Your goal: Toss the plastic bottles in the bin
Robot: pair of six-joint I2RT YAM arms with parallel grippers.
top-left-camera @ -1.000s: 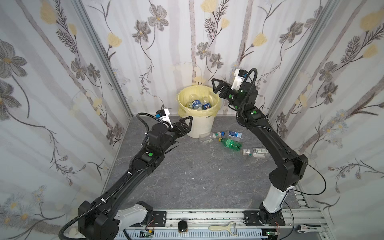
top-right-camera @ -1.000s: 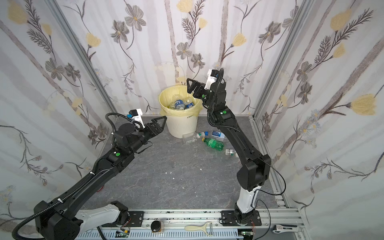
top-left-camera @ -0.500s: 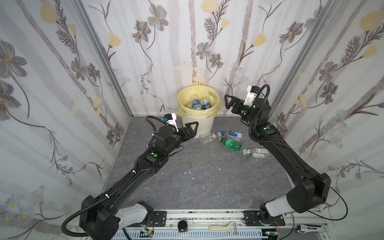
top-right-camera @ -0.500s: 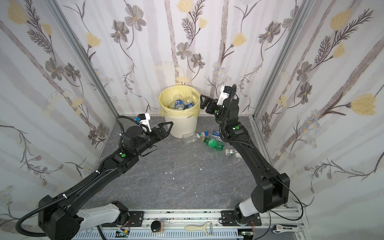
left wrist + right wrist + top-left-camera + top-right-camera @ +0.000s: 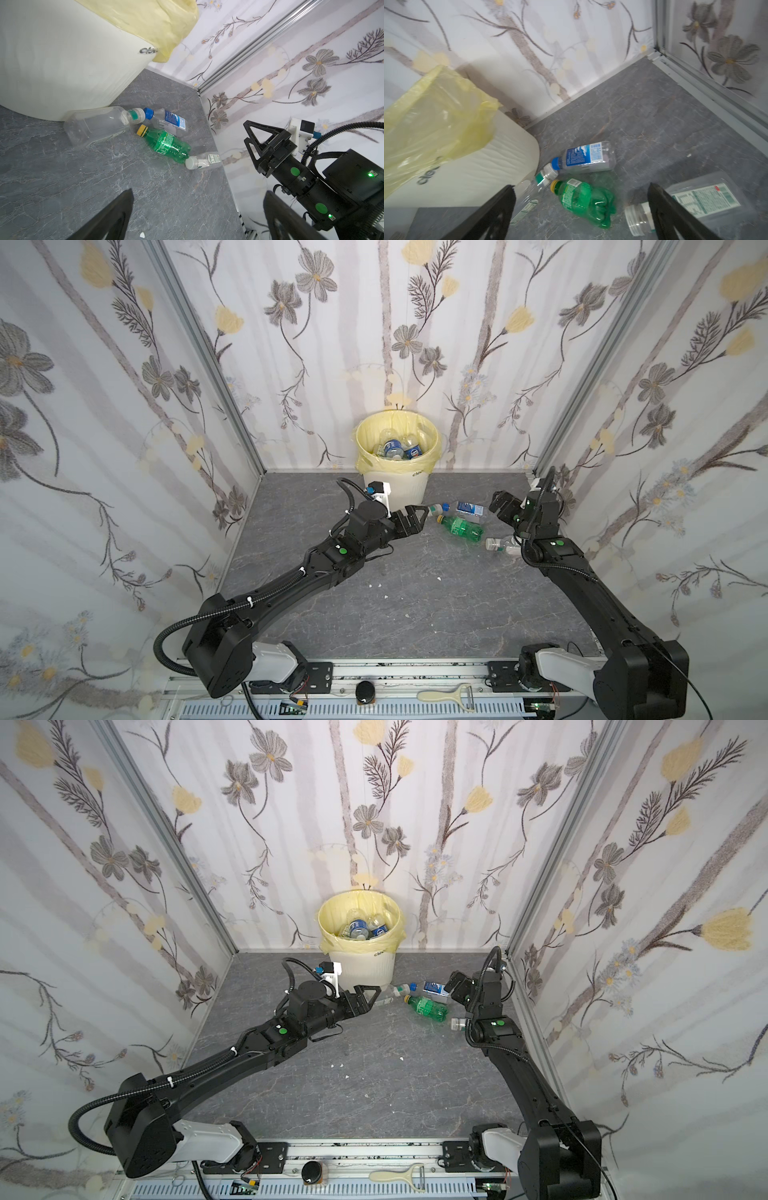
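Note:
The cream bin (image 5: 399, 489) (image 5: 365, 969) with its yellow liner stands at the back wall, several plastic bottles (image 5: 392, 448) inside. To its right on the floor lie a clear green-banded bottle (image 5: 97, 124), a blue-labelled one (image 5: 170, 120), a green one (image 5: 461, 526) (image 5: 583, 199) and a clear white-capped one (image 5: 500, 545) (image 5: 695, 199). My left gripper (image 5: 415, 520) (image 5: 198, 193) hangs open and empty just left of them, beside the bin's base. My right gripper (image 5: 498, 508) (image 5: 581, 187) is open and empty, in the air to the right of the green bottle.
Flowered walls with aluminium corner posts (image 5: 552, 439) close in the grey floor on three sides. White crumbs (image 5: 378, 585) dot the middle of the floor. A peeler (image 5: 449, 695) and a black knob (image 5: 365, 691) lie on the front rail.
My right gripper has swung from above the bin's rim down and to the right, toward the floor bottles. My left gripper has reached further right and lower. Both stayed open.

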